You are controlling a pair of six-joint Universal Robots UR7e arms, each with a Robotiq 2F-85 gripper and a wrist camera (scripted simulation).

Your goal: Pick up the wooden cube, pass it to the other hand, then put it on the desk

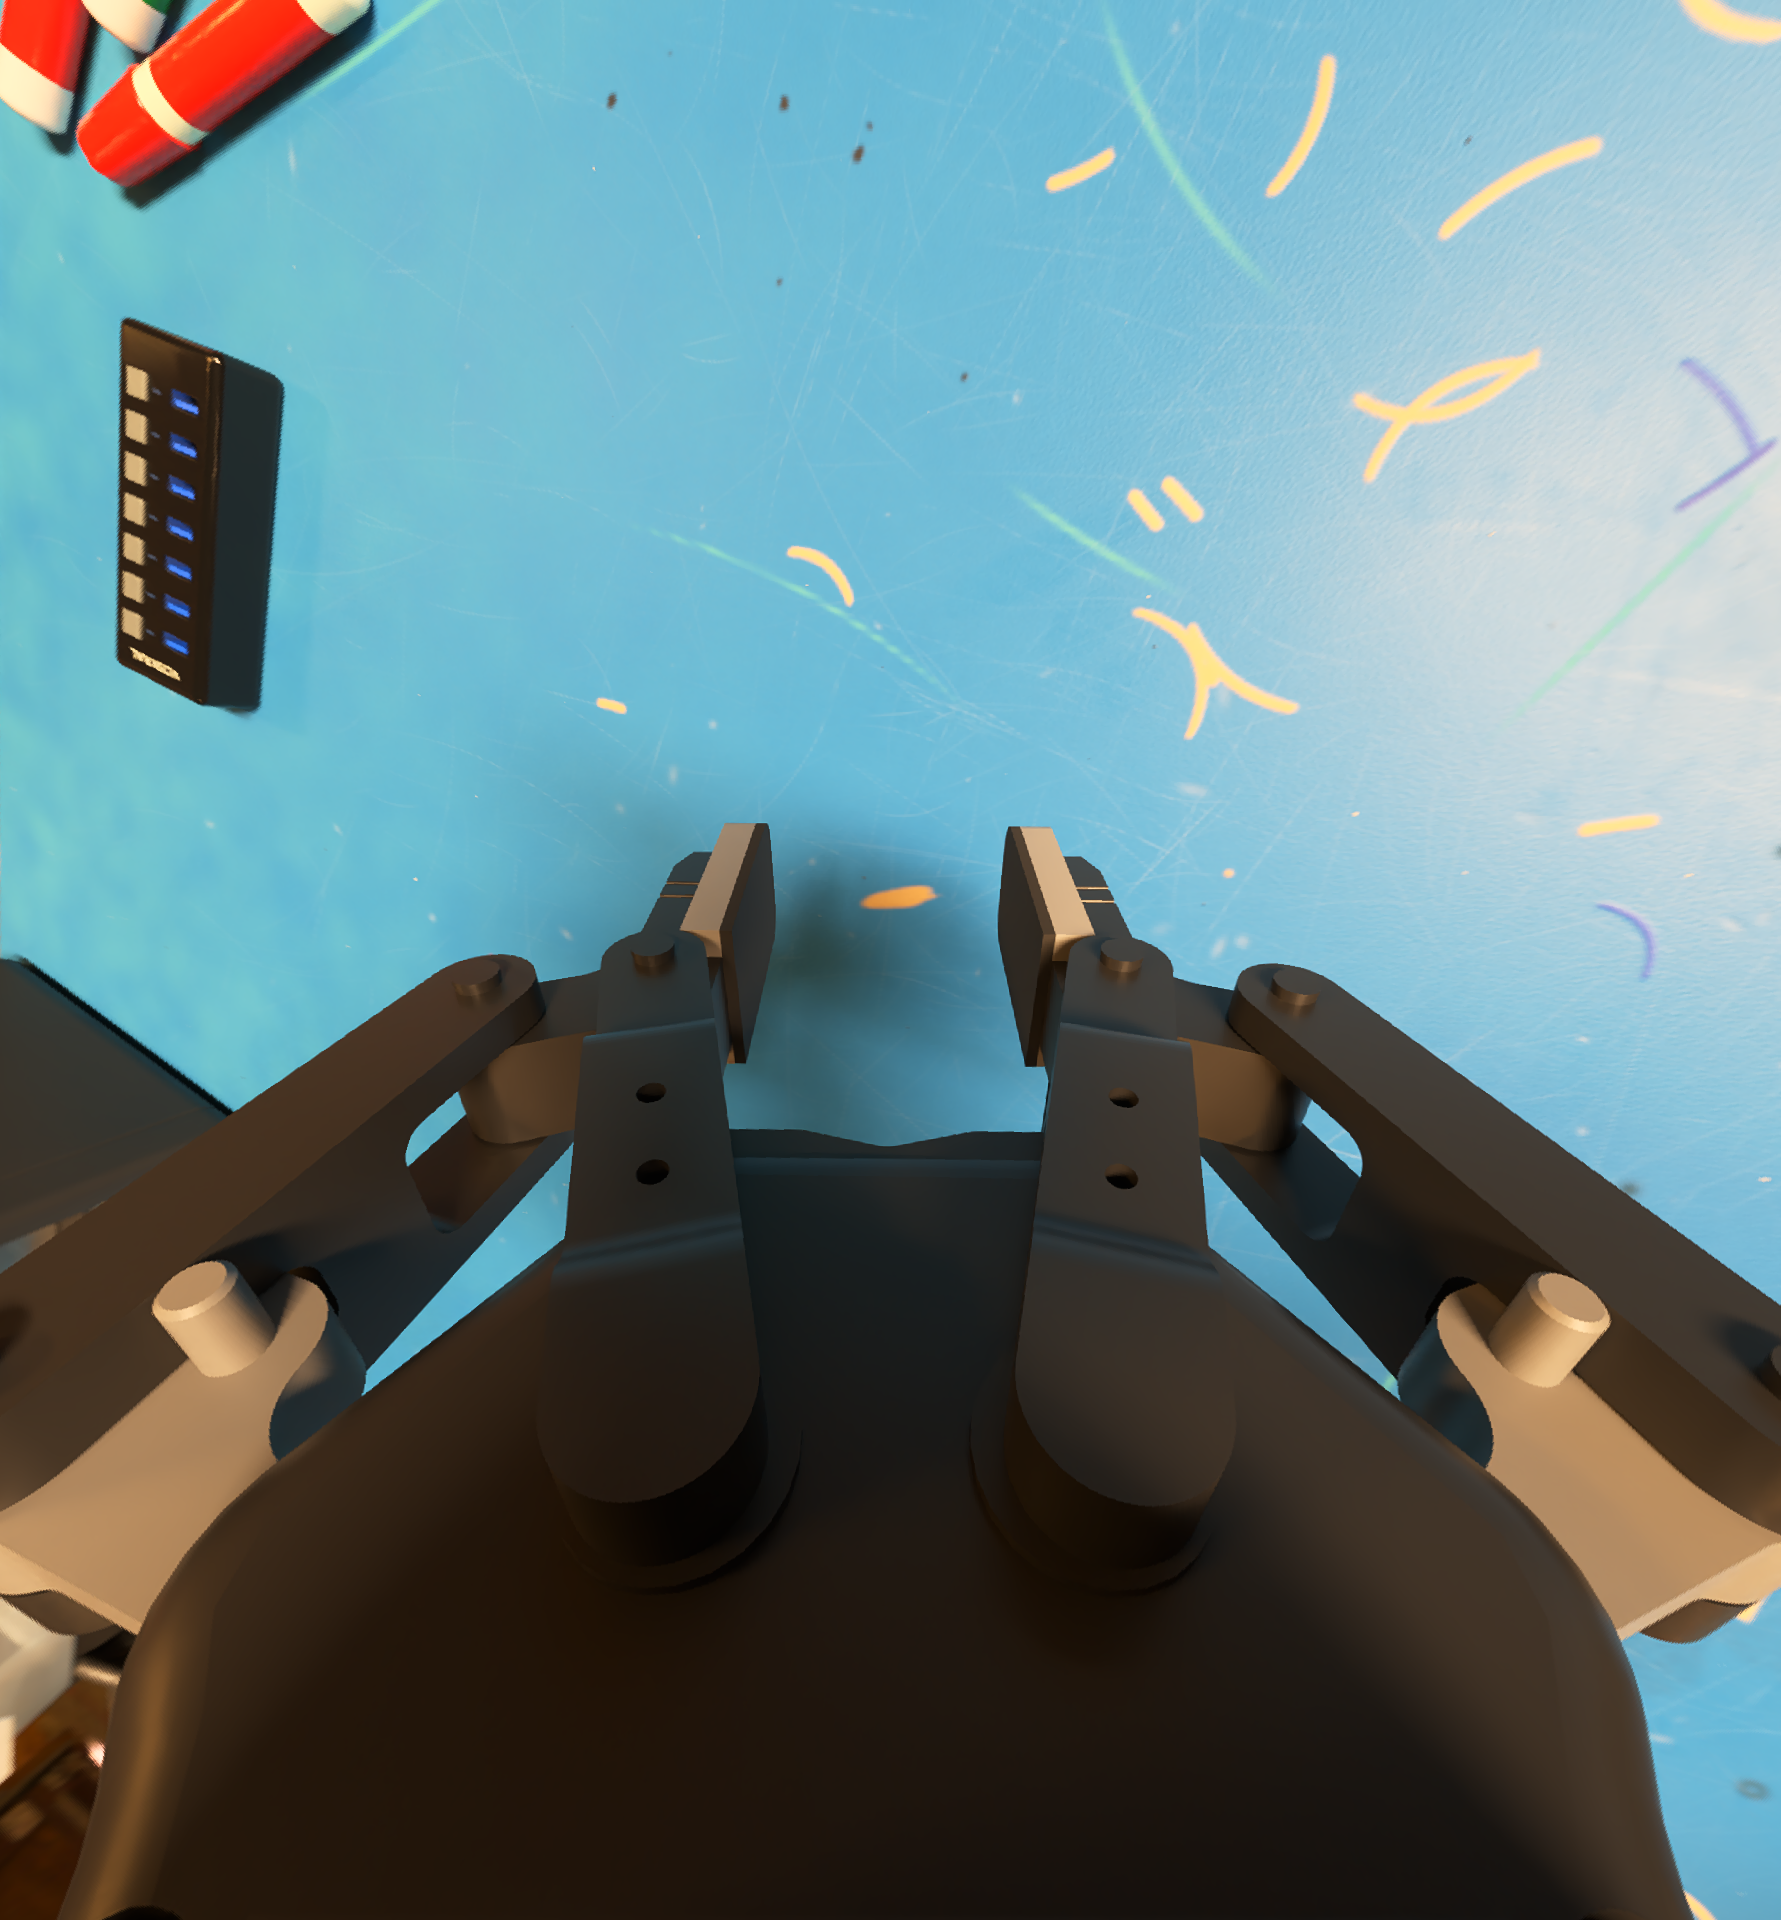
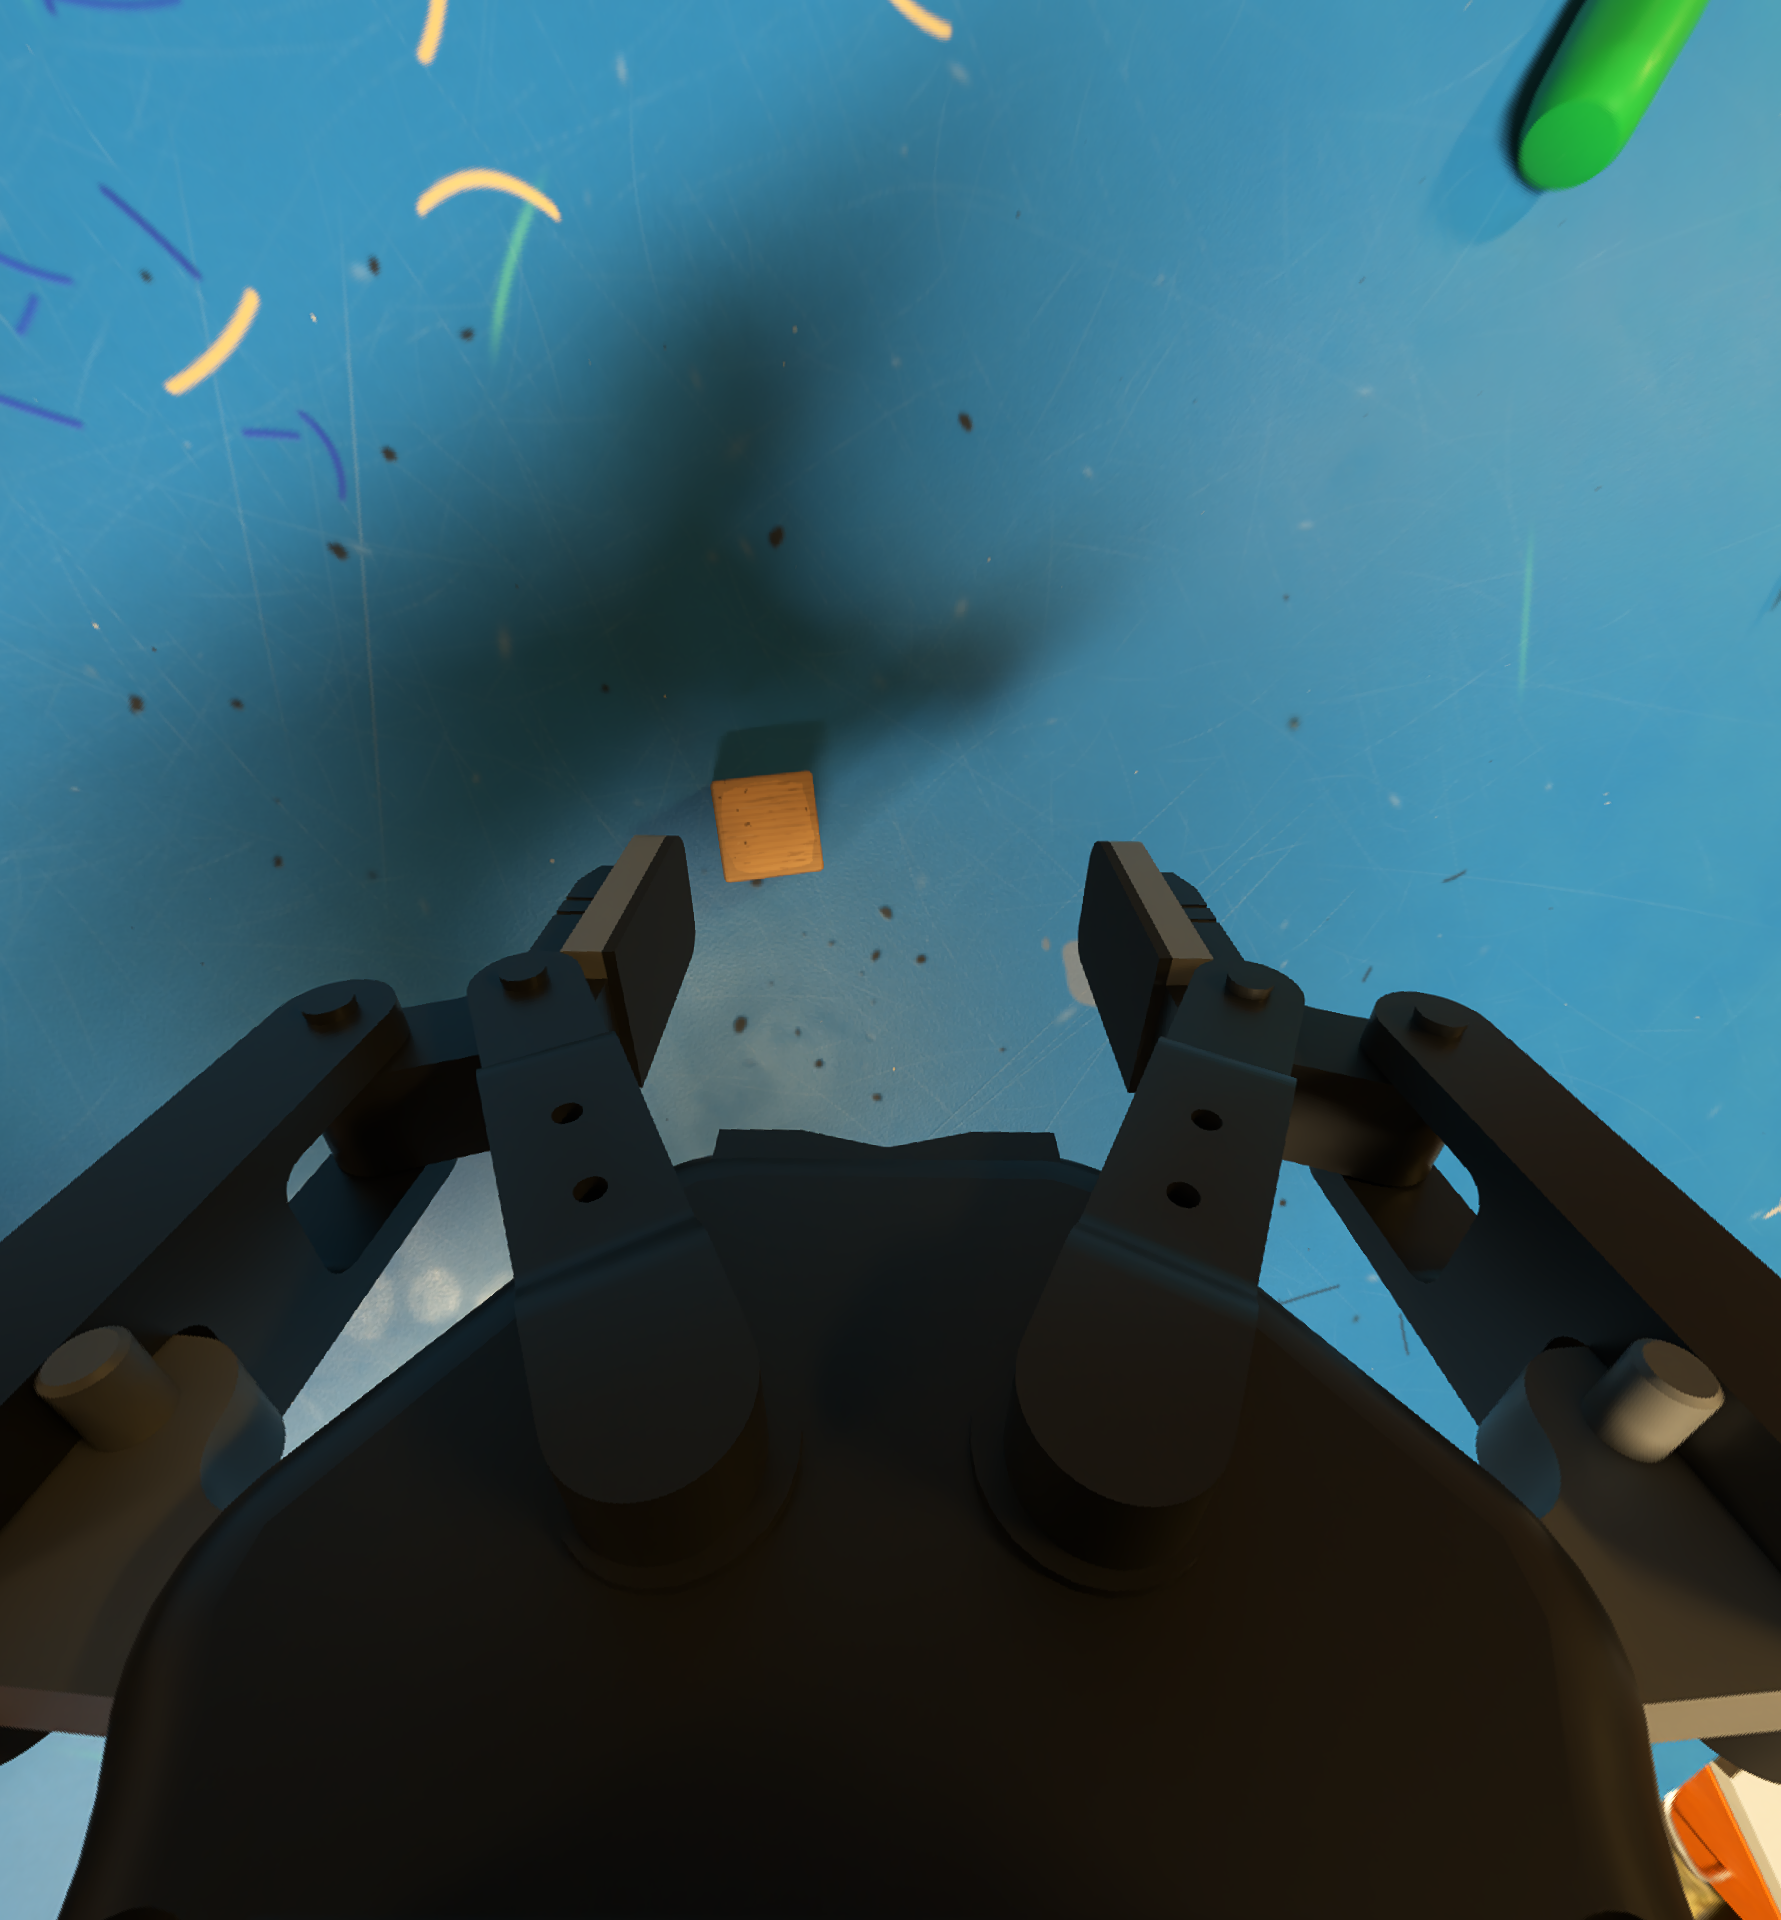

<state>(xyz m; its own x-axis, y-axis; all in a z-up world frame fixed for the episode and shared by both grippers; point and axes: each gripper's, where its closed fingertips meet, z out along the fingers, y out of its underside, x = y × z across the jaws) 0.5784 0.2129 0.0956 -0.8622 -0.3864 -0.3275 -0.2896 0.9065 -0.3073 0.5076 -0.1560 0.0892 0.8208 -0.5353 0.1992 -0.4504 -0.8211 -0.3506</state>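
A small wooden cube (image 2: 766, 826) lies on the blue desk (image 2: 1281, 623) in the right wrist view, just beyond the tip of my right gripper's left finger and a little left of centre. My right gripper (image 2: 886, 883) is open and empty, hovering above the desk, with its shadow falling past the cube. My left gripper (image 1: 886, 883) is open and empty above the scribbled blue desk (image 1: 969, 416) in the left wrist view. The cube does not show in the left wrist view.
A black hub with blue ports (image 1: 190, 514) lies at the left near the desk's edge. Red and white markers (image 1: 211, 83) lie at the top left. A green cylinder (image 2: 1603, 94) lies at the top right of the right wrist view.
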